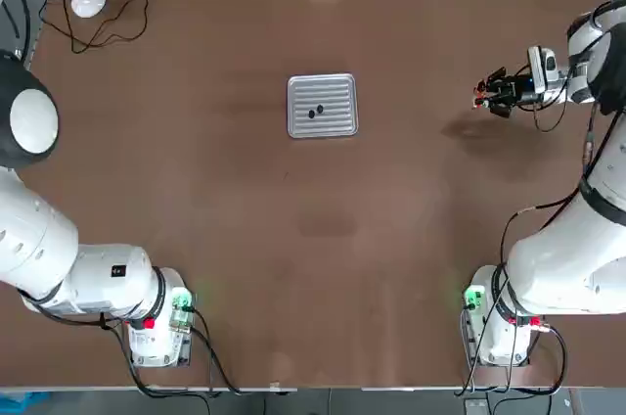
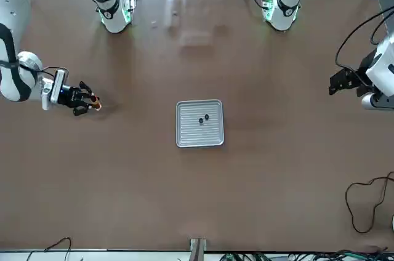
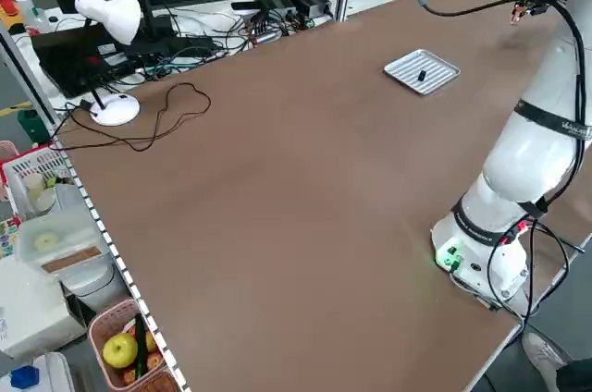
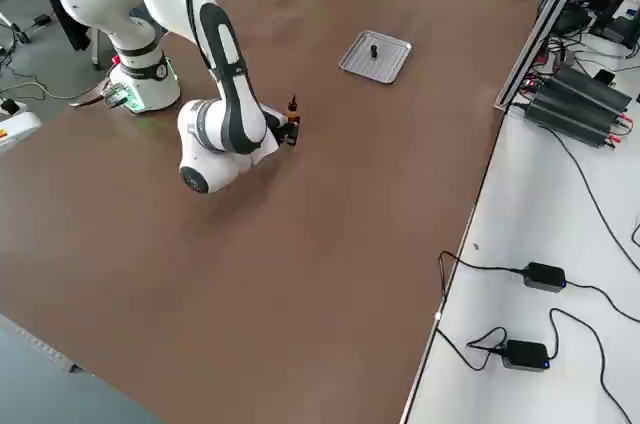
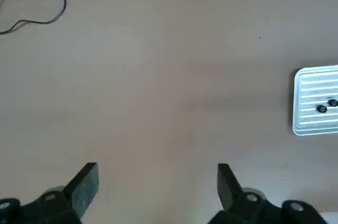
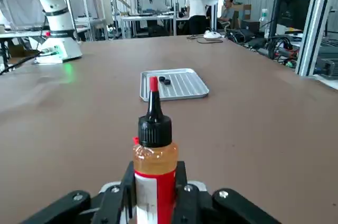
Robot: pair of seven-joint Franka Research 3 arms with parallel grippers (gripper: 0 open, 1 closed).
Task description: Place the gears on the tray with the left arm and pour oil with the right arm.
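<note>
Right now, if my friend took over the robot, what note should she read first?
Left gripper: open, empty, parked at its own side of the table.
Right gripper: shut on the oil bottle, held upright, well off to the side of the tray.
Both gears already lie on the tray.
Done: placing the gears.
Left: carry the bottle over the tray and pour.

Robotics lab: brown table, cable tangles, power bricks, desk lamp, people at far benches.
</note>
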